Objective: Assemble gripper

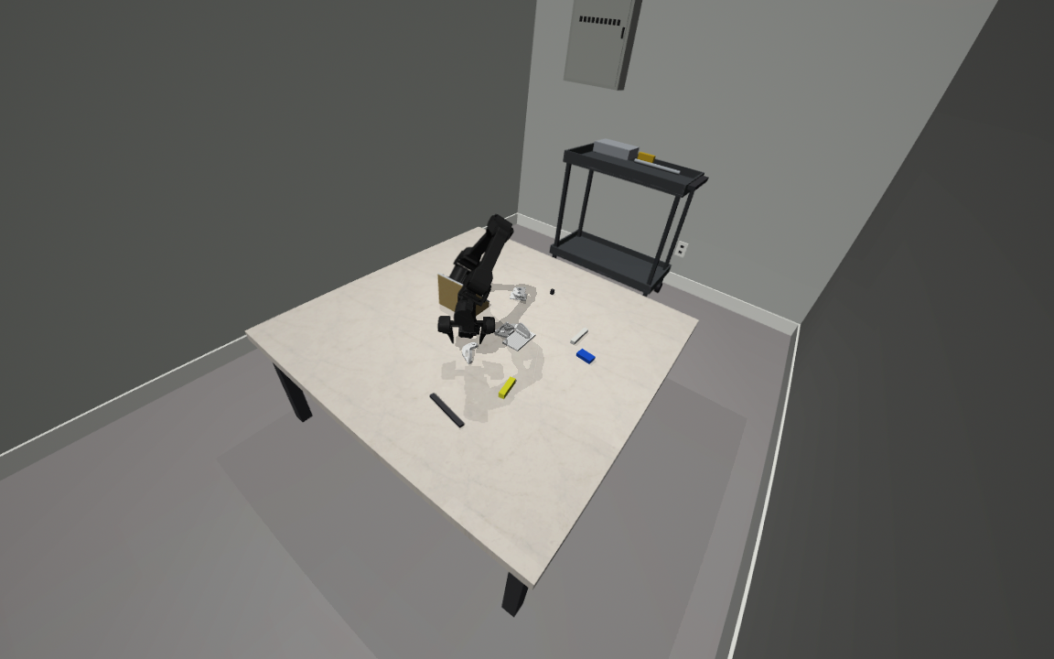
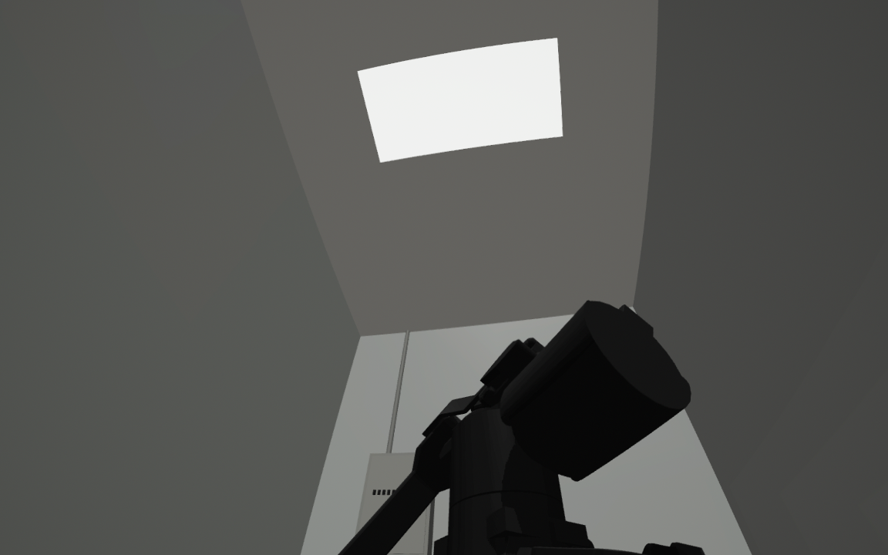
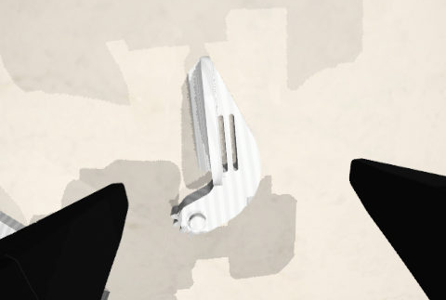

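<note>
A loose white jaw (image 1: 468,352) (image 3: 243,161) lies on the table, with its toothed end and round stub toward the lower part of the wrist view. My gripper (image 1: 466,339) (image 3: 241,183) is wide open and empty above it, one finger on each side. The white gripper base (image 1: 519,340) lies to the right of the gripper, and the other jaw appears to be on it; fine detail is too small to tell. A corner of the base shows behind the left finger in the wrist view. A small white part (image 1: 519,293), apparently the housing plate, lies farther back.
A yellow block (image 1: 507,387) and a black bar (image 1: 446,410) lie in front. A blue block (image 1: 586,355) and a pale bar (image 1: 579,336) lie at the right. A small black piece (image 1: 552,291) lies farther back. A tan board (image 1: 449,297) stands beside the arm.
</note>
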`<state>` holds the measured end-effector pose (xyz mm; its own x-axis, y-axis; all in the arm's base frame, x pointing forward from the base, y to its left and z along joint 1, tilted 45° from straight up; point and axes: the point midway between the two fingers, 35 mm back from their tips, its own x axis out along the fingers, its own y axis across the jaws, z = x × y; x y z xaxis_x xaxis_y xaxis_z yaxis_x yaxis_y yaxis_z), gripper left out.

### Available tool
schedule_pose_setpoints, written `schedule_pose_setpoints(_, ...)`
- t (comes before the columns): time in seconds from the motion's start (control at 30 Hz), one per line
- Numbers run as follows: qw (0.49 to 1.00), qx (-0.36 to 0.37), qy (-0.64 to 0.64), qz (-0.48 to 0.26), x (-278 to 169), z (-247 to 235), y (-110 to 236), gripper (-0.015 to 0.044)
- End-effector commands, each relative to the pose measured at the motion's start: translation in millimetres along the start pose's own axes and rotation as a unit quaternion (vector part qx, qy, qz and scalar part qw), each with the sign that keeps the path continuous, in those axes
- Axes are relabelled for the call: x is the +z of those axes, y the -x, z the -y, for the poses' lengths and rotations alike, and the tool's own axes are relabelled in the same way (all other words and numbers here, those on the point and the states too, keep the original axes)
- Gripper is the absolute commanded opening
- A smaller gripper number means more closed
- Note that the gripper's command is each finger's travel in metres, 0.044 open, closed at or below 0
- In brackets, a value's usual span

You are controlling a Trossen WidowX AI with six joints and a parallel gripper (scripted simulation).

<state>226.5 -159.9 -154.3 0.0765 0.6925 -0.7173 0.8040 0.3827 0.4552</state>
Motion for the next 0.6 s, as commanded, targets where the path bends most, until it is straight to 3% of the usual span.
schedule_pose_setpoints(0.0,1.000,0.002,-0.003,-0.001,-1,0,-1,0.0440)
schedule_pose_setpoints(0.57,1.000,0.002,-0.003,-0.001,1,-1,-25,0.0440)
